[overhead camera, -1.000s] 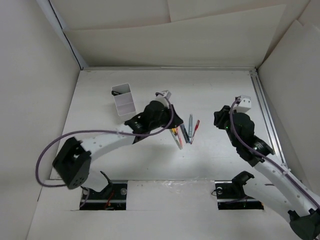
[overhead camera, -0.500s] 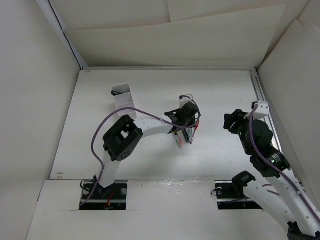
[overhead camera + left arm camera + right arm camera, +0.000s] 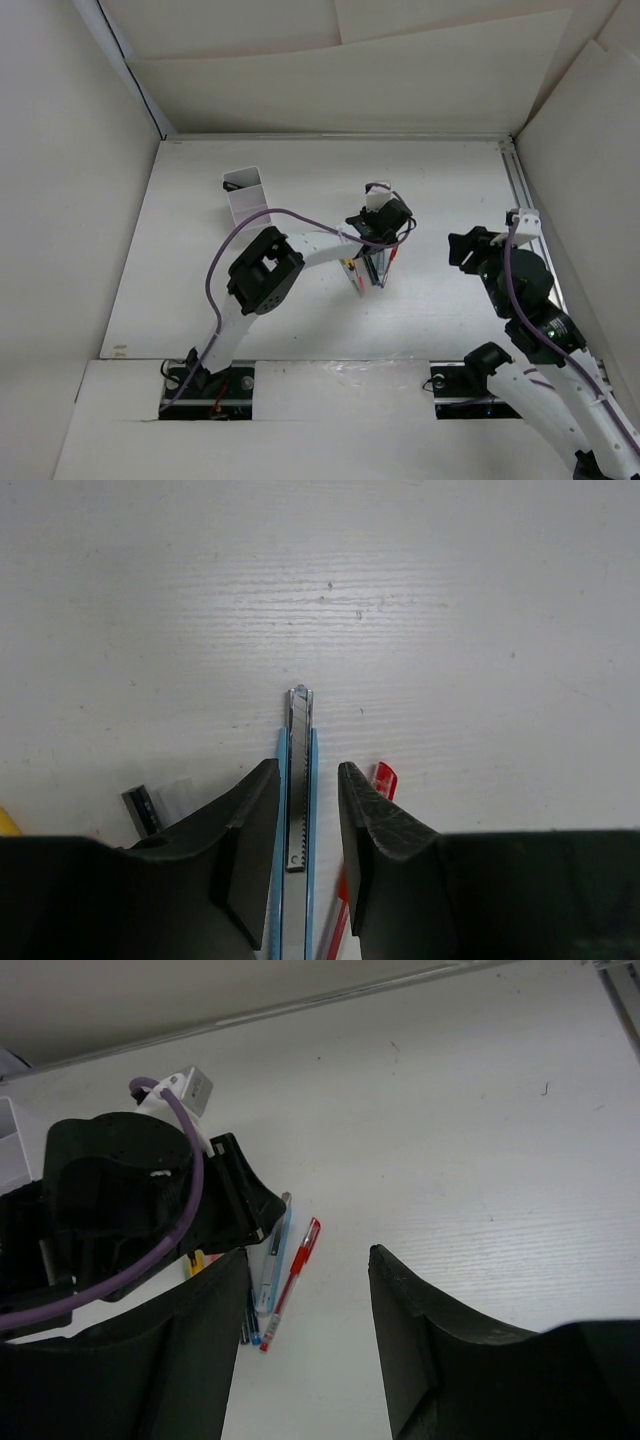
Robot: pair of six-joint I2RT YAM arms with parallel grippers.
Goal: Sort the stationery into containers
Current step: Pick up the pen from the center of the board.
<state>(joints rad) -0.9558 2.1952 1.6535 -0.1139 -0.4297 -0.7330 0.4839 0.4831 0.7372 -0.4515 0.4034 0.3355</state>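
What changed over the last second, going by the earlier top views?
The left gripper swung right, from the left side of the pen cluster to further over it. It now straddles the blue utility knife with its jaws open and grips nothing yet. The right gripper pulled back to the right, open and empty. The box and the pens stayed put.

No readable text or labels anywhere (pens included).

- The left arm (image 3: 310, 245) stretches far forward, the left hand (image 3: 300, 780) low, fingers narrowly parted.
- The right arm (image 3: 535, 320) sits bent, the right hand (image 3: 300, 1300) raised, fingers spread wide.
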